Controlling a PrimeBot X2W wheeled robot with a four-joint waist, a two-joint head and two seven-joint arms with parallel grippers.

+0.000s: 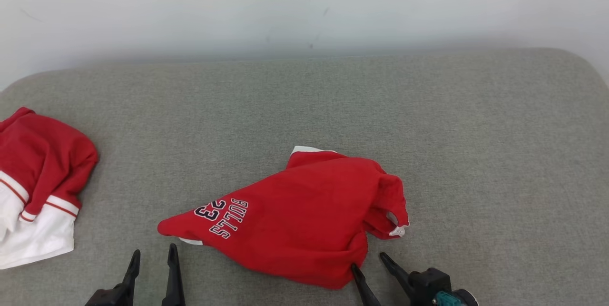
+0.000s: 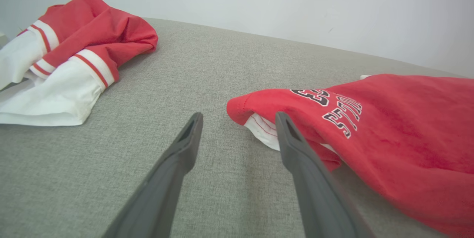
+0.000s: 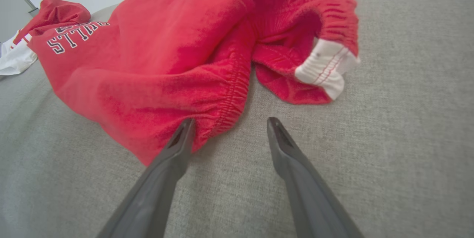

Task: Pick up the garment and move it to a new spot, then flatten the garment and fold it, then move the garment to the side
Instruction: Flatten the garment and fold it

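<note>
A red garment [image 1: 295, 215] with dark "BULLS 23" lettering and white trim lies crumpled on the grey fabric surface [image 1: 304, 101], near its front middle. My left gripper [image 1: 153, 258] stands open at the bottom left, just short of the garment's pointed left corner [image 2: 244, 108]. Its right finger [image 2: 296, 145] is just short of the white trim there; nothing sits between the fingers. My right gripper [image 1: 370, 262] is open at the garment's lower right edge. Its left fingertip [image 3: 183, 134] touches the elastic waistband [image 3: 229, 97], and the gap between its fingers holds nothing.
A second red and white garment [image 1: 33, 187] lies bunched at the left edge of the surface, also seen in the left wrist view [image 2: 70, 56]. A pale wall [image 1: 304, 6] rises behind the surface's rounded back edge.
</note>
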